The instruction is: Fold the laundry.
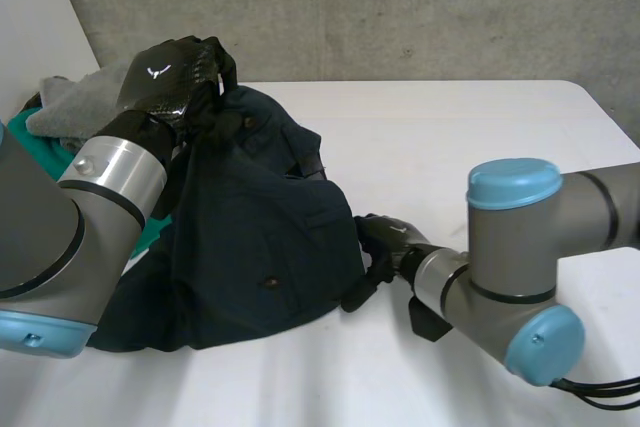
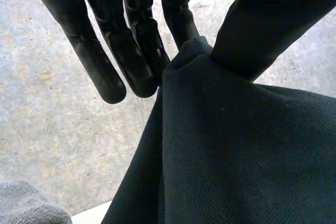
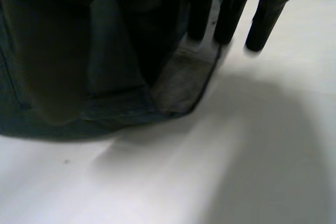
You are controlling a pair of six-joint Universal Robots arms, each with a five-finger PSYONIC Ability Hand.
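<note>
table (image 1: pixel 480 137) bare right of dark garment (image 1: pixel 260 237), grey towel (image 1: pixel 70 107) blocking left

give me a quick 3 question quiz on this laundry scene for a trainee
1. True or false: the left hand holds one end of the dark garment up off the table.
2. Where on the garment is the right hand? A) at its edge B) on its middle C) clear of it
3. Fill in: the towel beside the left hand is ___ in colour.
Key: 1 true; 2 A; 3 grey.
</note>
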